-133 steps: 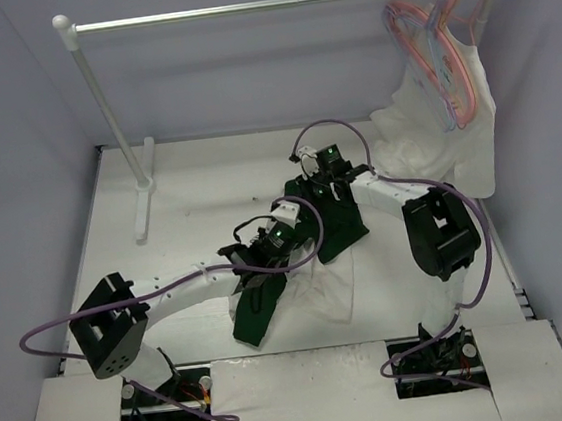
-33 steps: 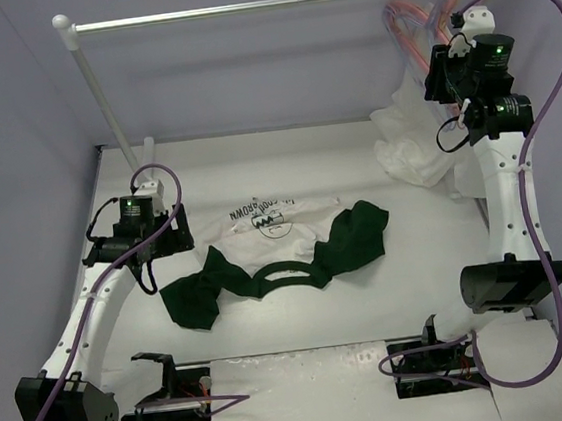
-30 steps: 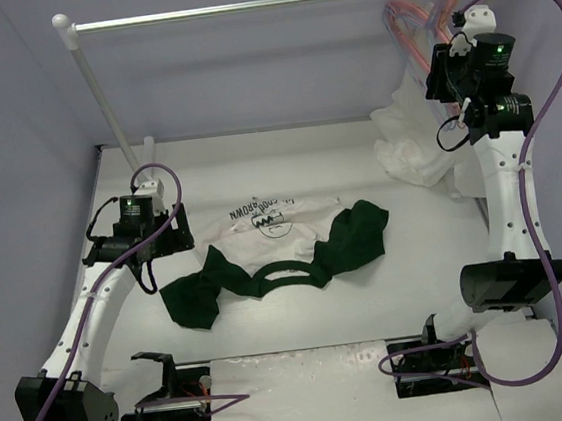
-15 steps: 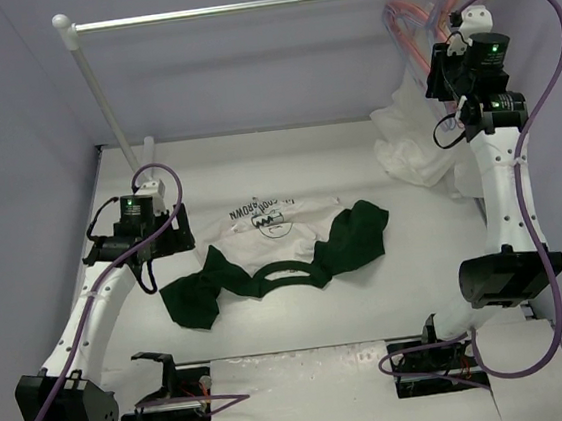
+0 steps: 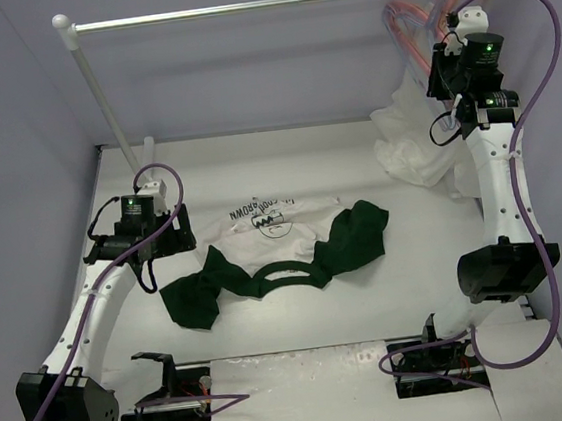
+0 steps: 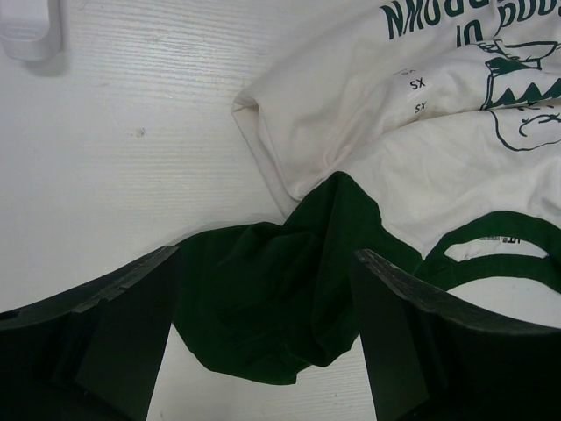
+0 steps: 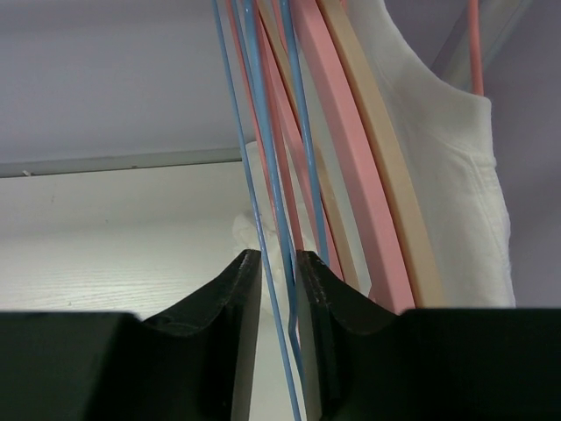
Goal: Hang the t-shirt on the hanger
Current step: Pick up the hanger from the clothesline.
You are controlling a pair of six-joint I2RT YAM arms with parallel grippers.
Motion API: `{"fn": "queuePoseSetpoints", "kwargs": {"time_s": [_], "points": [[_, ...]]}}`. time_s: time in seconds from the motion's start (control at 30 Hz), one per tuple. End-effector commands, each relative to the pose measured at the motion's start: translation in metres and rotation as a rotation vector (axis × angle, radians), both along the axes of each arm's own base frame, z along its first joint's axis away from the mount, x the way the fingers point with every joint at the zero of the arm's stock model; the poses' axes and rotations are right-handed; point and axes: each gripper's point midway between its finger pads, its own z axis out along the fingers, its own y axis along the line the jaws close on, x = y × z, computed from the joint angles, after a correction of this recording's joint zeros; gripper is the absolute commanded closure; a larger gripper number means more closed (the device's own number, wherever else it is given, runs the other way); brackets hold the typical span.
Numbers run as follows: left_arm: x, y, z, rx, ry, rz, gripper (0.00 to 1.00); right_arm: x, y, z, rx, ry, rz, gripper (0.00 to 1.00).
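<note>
top external view: t-shirt [image 5: 274, 241] lies crumpled on the table [image 5: 287, 170], below the middle span of the clothes rail [image 5: 269, 5] and toward the camera from it. chest print faces up, dark green sleeves are bunched at either side, and the neck trim curves along the edge farthest from the rail. nothing is threaded through it.

right wrist view: light-blue hanger [image 7: 263, 175] hangs at the right end of the rail, packed in with the pink hangers [image 7: 351, 175], one of which carries the white sleeveless top [image 7: 438, 193]. right gripper [image 7: 279, 263] is raised to that end of the rail. its fingers are parted only a narrow slot, with a thin blue wire of the hanger running down through the slot. the slot looks wider than the wire, so i judge it bracketed, not pinched.

left wrist view: left gripper [image 6: 263, 259] hovers low over the sleeve nearest the rail's left post. jaws are spread wide and hold nothing.

progress, as a judgement: early. the shirt looks laid out ready, and the hanger is on the rail, not yet lifted off. left to do: clamp the hanger, bring it from the rail's right end to the shirt, work both its arms in through the neck, and seat the shoulders.
</note>
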Motion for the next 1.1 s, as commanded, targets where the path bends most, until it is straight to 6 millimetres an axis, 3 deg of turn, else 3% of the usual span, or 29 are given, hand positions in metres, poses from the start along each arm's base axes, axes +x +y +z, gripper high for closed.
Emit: {"fn": "queuePoseSetpoints", "kwargs": {"time_s": [0.0, 0.27, 0.47, 0.7, 0.83, 1.07], "points": [[0.017, -0.002, 0.023, -0.014, -0.088, -0.011, 0.23, 0.007, -0.006, 0.026, -0.019, -0.098, -0.013, 0.77], [0.016, -0.004, 0.022, -0.020, -0.087, -0.016, 0.23, 0.003, 0.001, 0.039, -0.015, -0.128, 0.015, 1.00], [0.016, -0.004, 0.022, -0.022, -0.084, -0.017, 0.23, 0.000, 0.010, 0.052, -0.008, -0.158, 0.061, 1.00], [0.016, -0.005, 0.022, -0.024, -0.085, -0.020, 0.23, -0.018, 0.023, 0.100, -0.028, -0.318, 0.117, 1.00], [0.017, -0.005, 0.021, -0.024, -0.085, -0.020, 0.23, -0.025, 0.022, 0.114, -0.040, -0.368, 0.108, 1.00], [0.016, -0.005, 0.021, -0.026, -0.081, -0.022, 0.23, -0.027, 0.029, 0.115, -0.045, -0.375, 0.144, 1.00]]}}
